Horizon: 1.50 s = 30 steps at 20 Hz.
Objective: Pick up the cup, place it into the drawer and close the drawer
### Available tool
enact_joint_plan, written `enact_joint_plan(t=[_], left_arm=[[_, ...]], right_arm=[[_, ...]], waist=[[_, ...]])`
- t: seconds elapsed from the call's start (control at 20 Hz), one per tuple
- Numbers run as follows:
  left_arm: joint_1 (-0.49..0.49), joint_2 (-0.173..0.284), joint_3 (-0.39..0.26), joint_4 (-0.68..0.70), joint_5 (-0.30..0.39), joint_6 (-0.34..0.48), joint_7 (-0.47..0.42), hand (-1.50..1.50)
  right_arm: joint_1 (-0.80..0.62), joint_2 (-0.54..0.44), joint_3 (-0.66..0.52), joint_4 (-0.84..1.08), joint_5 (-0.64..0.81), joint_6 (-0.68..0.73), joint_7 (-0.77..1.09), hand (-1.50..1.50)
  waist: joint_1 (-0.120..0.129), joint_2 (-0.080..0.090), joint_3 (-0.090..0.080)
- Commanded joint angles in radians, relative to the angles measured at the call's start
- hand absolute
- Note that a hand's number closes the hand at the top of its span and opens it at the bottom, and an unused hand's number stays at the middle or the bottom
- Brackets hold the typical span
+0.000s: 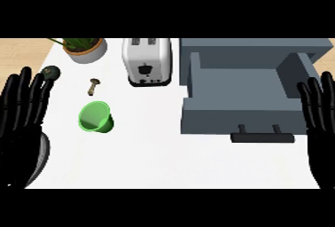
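- Cup [96, 117] stands upright, left of centre on the desk [163, 155].
- Drawer [239, 95] stands open, upper right.
- Left hand [20, 119] and right hand [322, 128] are cut off at the frame edges, fingers straight and apart.

The left hand [23, 119] and right hand [321, 119] are each cut off by the side edges. The potted plant [85, 46] loses its leaves at the top edge. A small dark object [52, 71] sits partly behind left fingers, unidentifiable.

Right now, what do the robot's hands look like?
Both hands are glossy black, with long thin fingers made of ridged segments. The left hand shows at the view's left edge, and a grey rounded forearm sits below it. The right hand looks just the same. No cables or markings show.
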Motion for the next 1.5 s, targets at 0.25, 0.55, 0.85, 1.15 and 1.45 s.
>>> enact_joint_plan(t=[0.25,0.55,0.85,1.15,1.45], left_arm=[[-0.075,0.188,0.190,0.194,0.347,-0.334,-0.116,-1.50],[-0.134,0.138,0.222,0.383,0.486,-0.267,0.083,-1.50],[-0.179,0.135,0.224,0.655,0.351,-0.323,-0.095,-1.50],[-0.176,0.193,0.264,0.847,0.325,-0.413,-0.188,-1.50],[-0.260,0.192,0.257,1.110,0.204,-0.389,-0.350,-1.50]], right_arm=[[0.012,-0.010,0.008,-0.001,-0.001,0.040,-0.033,-1.50],[-0.080,-0.047,0.048,0.093,-0.034,0.103,0.116,-1.50],[-0.248,-0.067,-0.023,0.172,-0.074,0.093,0.210,-1.50],[-0.216,-0.079,-0.048,0.204,-0.078,0.145,0.118,-1.50],[-0.272,-0.098,-0.077,0.243,-0.076,0.155,0.136,-1.50]], waist=[[-0.013,0.008,-0.003],[-0.007,0.009,-0.002],[-0.009,0.010,-0.003],[-0.009,0.009,-0.002],[-0.011,0.009,-0.002]])
